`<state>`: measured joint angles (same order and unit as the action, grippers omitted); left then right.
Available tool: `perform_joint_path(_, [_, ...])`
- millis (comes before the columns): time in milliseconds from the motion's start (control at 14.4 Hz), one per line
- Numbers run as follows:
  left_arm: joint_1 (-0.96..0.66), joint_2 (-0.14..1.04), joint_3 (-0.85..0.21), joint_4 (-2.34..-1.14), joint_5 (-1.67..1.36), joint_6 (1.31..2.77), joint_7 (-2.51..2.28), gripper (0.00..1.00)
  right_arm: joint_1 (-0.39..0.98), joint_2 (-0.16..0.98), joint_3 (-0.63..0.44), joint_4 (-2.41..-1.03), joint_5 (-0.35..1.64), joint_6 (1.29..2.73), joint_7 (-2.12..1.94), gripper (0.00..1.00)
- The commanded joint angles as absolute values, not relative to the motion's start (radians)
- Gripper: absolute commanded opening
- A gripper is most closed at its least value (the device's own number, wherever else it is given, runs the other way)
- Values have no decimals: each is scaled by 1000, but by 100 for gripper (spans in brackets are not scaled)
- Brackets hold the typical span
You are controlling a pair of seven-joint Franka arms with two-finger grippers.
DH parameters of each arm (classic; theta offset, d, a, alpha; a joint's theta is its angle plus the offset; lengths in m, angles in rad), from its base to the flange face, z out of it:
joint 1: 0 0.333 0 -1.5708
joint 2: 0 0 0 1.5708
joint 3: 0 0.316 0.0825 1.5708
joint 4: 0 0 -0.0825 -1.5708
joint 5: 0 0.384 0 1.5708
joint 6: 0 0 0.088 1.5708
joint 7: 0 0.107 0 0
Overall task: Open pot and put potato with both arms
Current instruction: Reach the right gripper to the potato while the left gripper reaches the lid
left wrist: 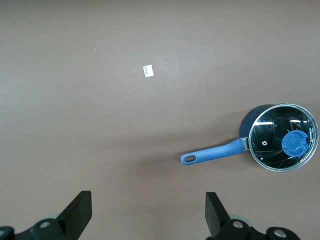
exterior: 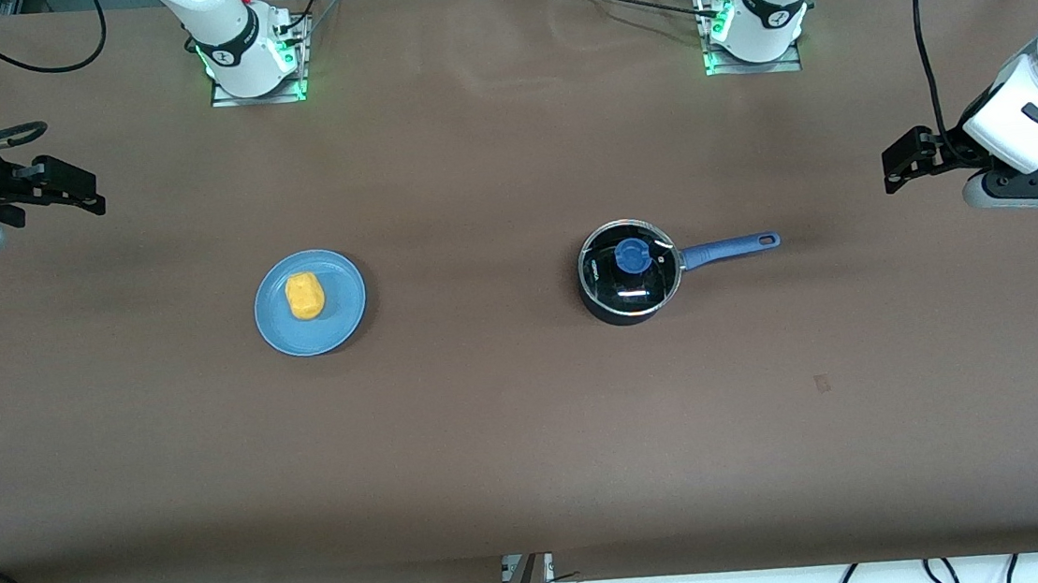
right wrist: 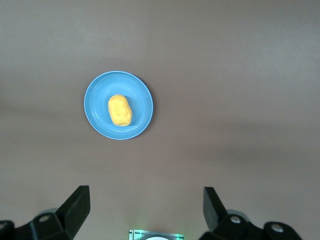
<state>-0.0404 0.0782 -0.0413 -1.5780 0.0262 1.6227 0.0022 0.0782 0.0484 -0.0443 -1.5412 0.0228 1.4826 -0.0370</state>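
Overhead, from the front camera, we see the small black saucepan [exterior: 628, 277] with its glass lid [exterior: 631, 267] on, blue knob [exterior: 632, 253] centred, and long blue handle [exterior: 729, 249] pointing toward the left arm's end of the brown table [exterior: 530, 422]. Well apart, toward the right arm's end, the yellow oval potato [exterior: 304, 295] lies on a flat blue plate [exterior: 310, 302]. We hold the left gripper [exterior: 902, 162] and right gripper [exterior: 78, 191] over the table's two ends, both arms waiting. The left wrist view shows us a small white tag [left wrist: 147, 71] on the table and that gripper's fingers [left wrist: 77, 212] spread apart, empty. Our right wrist view shows its fingers [right wrist: 75, 207] likewise spread, the potato [right wrist: 120, 110] centred on the plate [right wrist: 95, 107].
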Motion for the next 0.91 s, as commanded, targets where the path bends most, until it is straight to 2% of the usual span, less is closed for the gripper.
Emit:
perform_joint_path(0, [-41,87,-41,-1552,0,1606,-14,100,75,66,-41,-1512,35,1479,-43,100])
perform_joint_path(557, [-34,101,-43,-1557,0,1606,-3,100,89,132,-40,-1513,34,1477,-43,100])
perform_joint_path(836, [-28,66,-43,-1612,2,1606,5,100,112,159,-40,-1511,29,1503,-44,100])
